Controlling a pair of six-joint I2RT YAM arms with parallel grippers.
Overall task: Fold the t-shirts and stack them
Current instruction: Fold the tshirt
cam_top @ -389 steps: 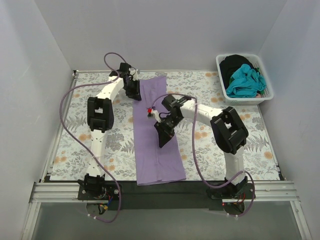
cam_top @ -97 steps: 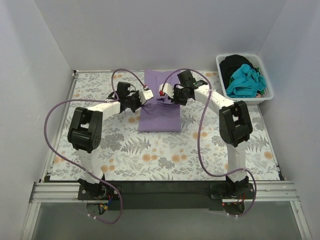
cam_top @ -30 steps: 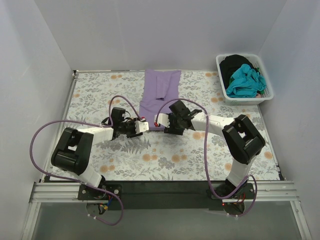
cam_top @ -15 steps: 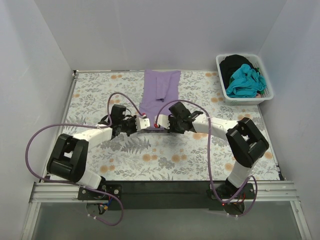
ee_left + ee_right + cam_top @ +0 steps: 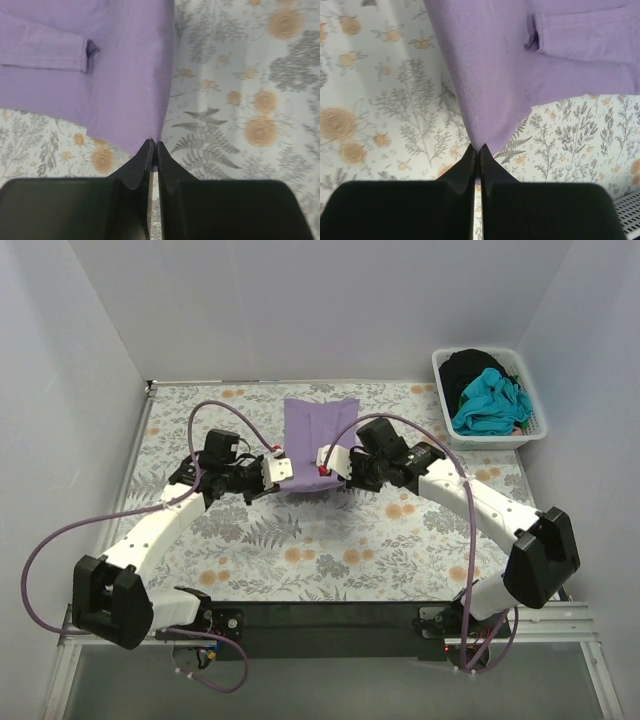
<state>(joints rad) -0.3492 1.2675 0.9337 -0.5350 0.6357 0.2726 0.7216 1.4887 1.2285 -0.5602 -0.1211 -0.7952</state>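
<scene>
The lavender-purple t-shirt (image 5: 312, 432) lies folded into a narrow strip at the far middle of the floral table cover. Its near end is lifted off the cover. My left gripper (image 5: 281, 468) is shut on the near left corner of the shirt (image 5: 125, 75). My right gripper (image 5: 324, 460) is shut on the near right corner of the shirt (image 5: 495, 70). A folded sleeve edge shows in both wrist views. A teal t-shirt (image 5: 490, 400) and a black t-shirt (image 5: 470, 365) lie bunched in a white basket (image 5: 535, 430).
The basket stands at the far right corner of the table. The floral table cover (image 5: 330, 550) spreads across the whole table. White walls close the left, back and right sides. The purple cables loop beside both arms.
Both grippers have lifted the shirt's near corners and carried them away from the arm bases, so the visible strip is shorter. Much earlier the shirt lay as a long strip down the table.
</scene>
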